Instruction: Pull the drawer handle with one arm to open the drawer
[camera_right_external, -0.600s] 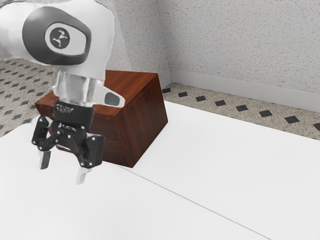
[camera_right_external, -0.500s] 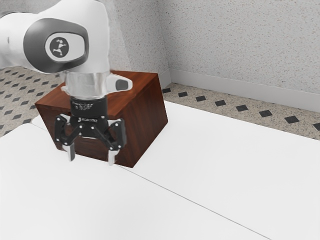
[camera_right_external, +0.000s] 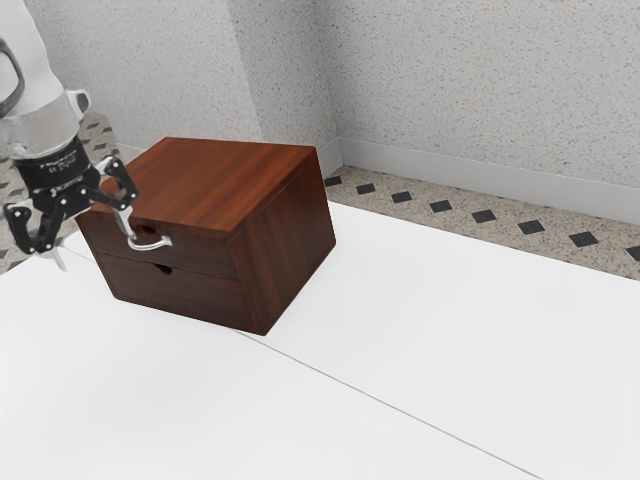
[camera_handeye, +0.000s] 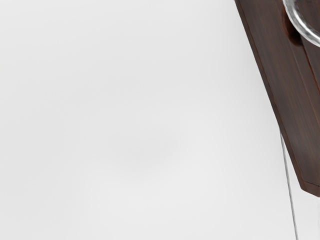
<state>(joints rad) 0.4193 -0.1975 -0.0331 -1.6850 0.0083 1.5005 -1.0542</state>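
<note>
At the exterior view's left edge, the claw (camera_right_external: 93, 245) hangs in front of the wooden cabinet (camera_right_external: 270, 230), spread wide and holding nothing. One finger (camera_right_external: 124, 212) is just beside the silver drawer handle (camera_right_external: 150, 241), the other is out over the white desk (camera_right_external: 400, 380). That handle sits on the upper drawer (camera_right_external: 195, 252), which looks flush with the cabinet face, so by my reading it is not opened yet. The wide spread looks like a setup to straddle the handle before closing, and the hand is down at handle height for the same reason. Whether the near finger touches the metal, I cannot tell. In the wrist view the handle curves past off to one side of the hand, against the dark drawer wood, so I'd say the hand is not centred on it yet. And a big change from half a second ago: the arm has swung off the cabinet's middle towards the exterior view's left, uncovering the whole front
</note>
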